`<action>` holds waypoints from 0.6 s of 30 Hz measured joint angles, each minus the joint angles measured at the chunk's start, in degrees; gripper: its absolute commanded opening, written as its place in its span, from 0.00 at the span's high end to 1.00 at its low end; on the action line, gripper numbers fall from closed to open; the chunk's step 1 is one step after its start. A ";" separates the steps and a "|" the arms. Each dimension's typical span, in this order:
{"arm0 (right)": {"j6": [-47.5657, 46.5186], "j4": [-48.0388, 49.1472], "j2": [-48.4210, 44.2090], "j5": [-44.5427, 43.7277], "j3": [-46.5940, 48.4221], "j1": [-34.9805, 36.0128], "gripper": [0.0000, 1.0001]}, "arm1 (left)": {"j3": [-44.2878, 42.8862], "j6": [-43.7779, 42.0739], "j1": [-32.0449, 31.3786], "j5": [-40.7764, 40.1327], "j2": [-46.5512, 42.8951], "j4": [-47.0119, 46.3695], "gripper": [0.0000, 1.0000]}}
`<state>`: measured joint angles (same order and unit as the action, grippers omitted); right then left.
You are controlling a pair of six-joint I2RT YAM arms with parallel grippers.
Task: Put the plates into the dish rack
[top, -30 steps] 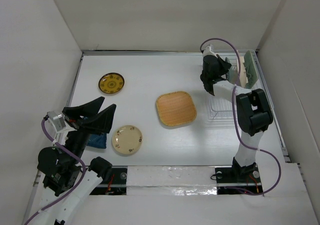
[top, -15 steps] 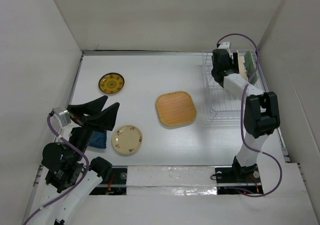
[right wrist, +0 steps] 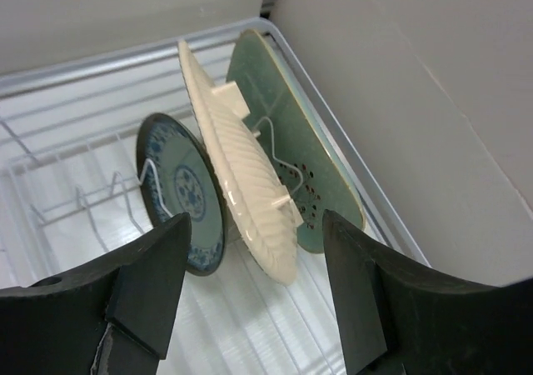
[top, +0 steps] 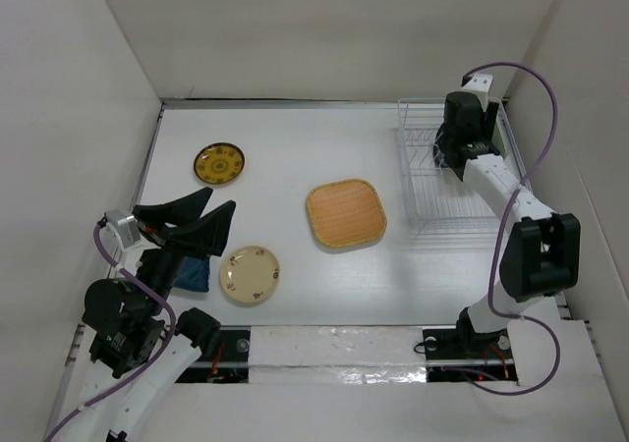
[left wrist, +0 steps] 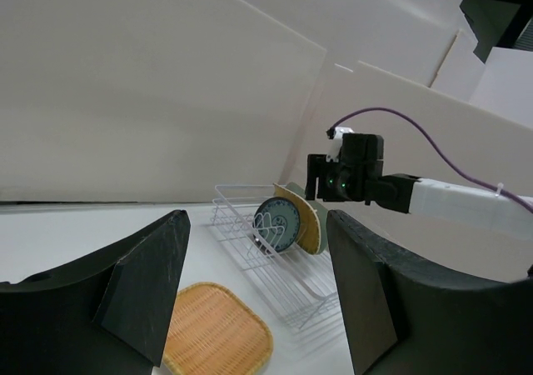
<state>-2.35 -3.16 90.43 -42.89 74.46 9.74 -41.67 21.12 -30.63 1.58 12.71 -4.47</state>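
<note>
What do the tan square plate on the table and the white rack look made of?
Tan rounded-square plate: probably woven bamboo or rattan, matte; fine parallel weave lines cross its face inside a braided raised rim.
White dish rack: thin wire, likely coated metal, smooth finish; slim straight rods and bent loops.

Bright, even overhead light washes the top view: the white table and walls sit near overexposure and splay outward toward the frame edges, shadows beneath the arms are faint and soft-edged, and a glossy strip along the near edge throws patchy glare. The left wrist view is dimmer and greyer, with the left pincer a dark, detail-poor, slightly soft mass, while the far dish rack is reasonably crisp. In the right wrist view the plates are sharp and gently shaded, and the right pincer is dark and blurred at the bottom corners.
</note>
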 measured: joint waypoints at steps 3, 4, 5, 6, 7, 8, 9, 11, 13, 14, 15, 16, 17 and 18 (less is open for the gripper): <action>0.66 -1.46 3.34 -0.04 0.00 -0.83 0.31 | 0.00 0.00 0.00 0.00 0.00 0.00 0.37; 0.72 -2.21 4.44 0.11 0.00 -1.09 0.31 | 0.00 0.00 0.00 0.00 0.00 0.00 0.37; 0.85 -2.95 5.25 0.33 0.00 -1.20 0.32 | 0.00 0.00 0.00 0.00 0.00 0.00 0.37; 0.94 -3.76 6.01 0.74 0.00 -1.49 0.34 | 0.00 0.00 0.00 0.00 0.00 0.00 0.37; 1.38 -4.37 6.56 1.14 0.00 -1.81 0.36 | 0.00 0.00 0.00 0.02 0.00 0.00 0.37; 1.90 -4.81 6.95 1.51 0.00 -2.34 0.42 | 0.00 0.00 0.00 0.02 -0.02 0.00 0.37; 2.32 -5.27 7.17 1.92 0.00 -3.04 0.45 | 0.00 0.02 0.00 0.02 -0.02 0.00 0.37; 3.82 -5.84 7.21 3.06 0.02 -4.79 0.54 | 0.00 0.00 0.00 0.07 -0.02 0.00 0.37; 5.20 -5.68 7.19 4.17 0.11 -6.54 0.56 | 0.00 0.00 0.00 0.09 -0.02 0.00 0.37; 5.84 -5.70 7.19 4.68 0.13 -7.23 0.56 | 0.00 0.00 0.00 0.09 -0.02 0.00 0.37; 6.40 -5.73 7.19 5.16 0.13 -7.87 0.57 | 0.00 0.00 0.00 0.09 -0.02 0.00 0.37; 6.97 -5.70 7.19 5.62 0.13 -8.35 0.66 | 0.00 0.02 0.00 0.09 -0.02 0.00 0.37; 7.37 -5.68 7.19 6.01 0.13 -8.63 0.73 | 0.00 0.00 0.00 0.09 -0.02 0.00 0.36; 7.30 -5.68 7.19 6.23 0.13 -8.79 0.78 | 0.00 0.02 0.00 0.09 -0.02 0.00 0.37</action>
<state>4.95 -8.84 97.62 -36.67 74.59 0.95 -41.67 21.15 -30.63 1.67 12.69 -4.47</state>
